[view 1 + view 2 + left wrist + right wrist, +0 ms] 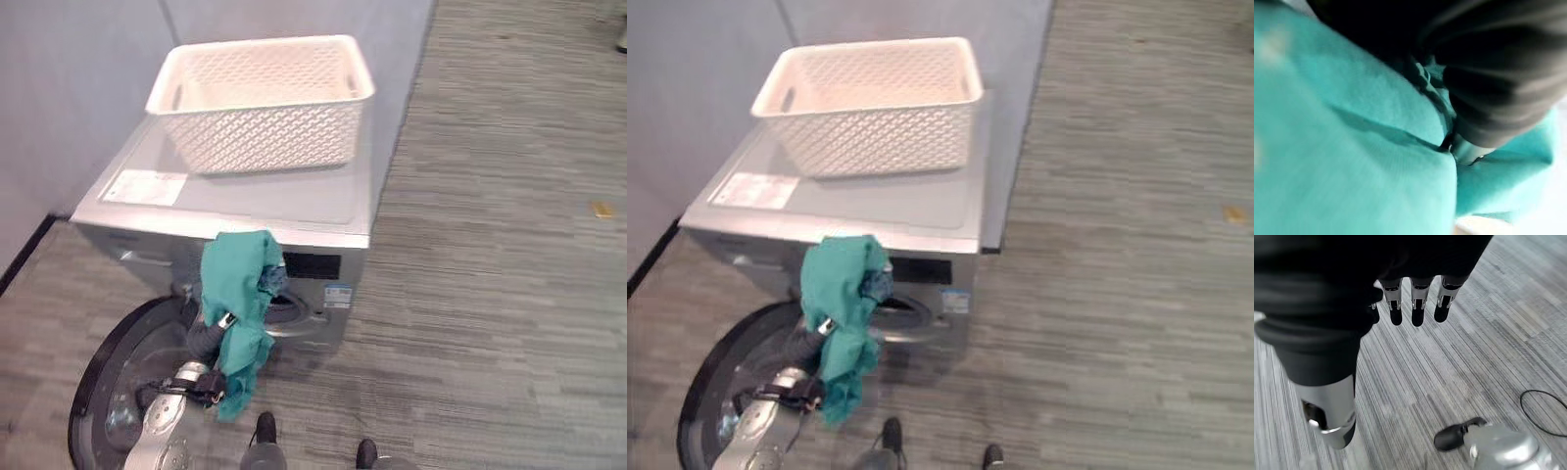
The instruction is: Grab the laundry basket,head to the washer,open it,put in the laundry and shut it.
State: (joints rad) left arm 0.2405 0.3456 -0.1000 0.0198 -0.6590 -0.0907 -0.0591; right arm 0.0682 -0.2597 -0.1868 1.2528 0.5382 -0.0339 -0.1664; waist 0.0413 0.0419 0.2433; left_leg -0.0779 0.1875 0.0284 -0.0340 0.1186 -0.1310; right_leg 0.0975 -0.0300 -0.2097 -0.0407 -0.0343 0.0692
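**Laundry at the washer's mouth, basket up top**

The laundry, a teal cloth (238, 294), hangs bunched in front of the washer (294, 196), draped over the left hand (217, 323), which reaches up from the lower left toward the round drum opening (289, 305). The top of the cloth sits level with the washer's front top edge and its lower end dangles down past the wrist. A darker blue fold shows at the cloth's right side, just by the opening. In the left wrist view the teal fabric (1352, 147) wraps close around the dark ribbed cover; the fingers are buried in it, so I cannot tell how they are set, though the cloth seems to be carried by that hand.

The washer door (118, 382) is swung open, low and to the left, its dark ring and glass facing up.

The white lattice laundry basket (265, 98) stands upright on the washer's flat grey lid, toward the back, by the pale wall (59, 88). A white label (145, 186) lies on the lid's near left part.

The right hand (1415, 298) hangs over the striped grey floor (1459, 372), fingers straight and relaxed, holding nothing.
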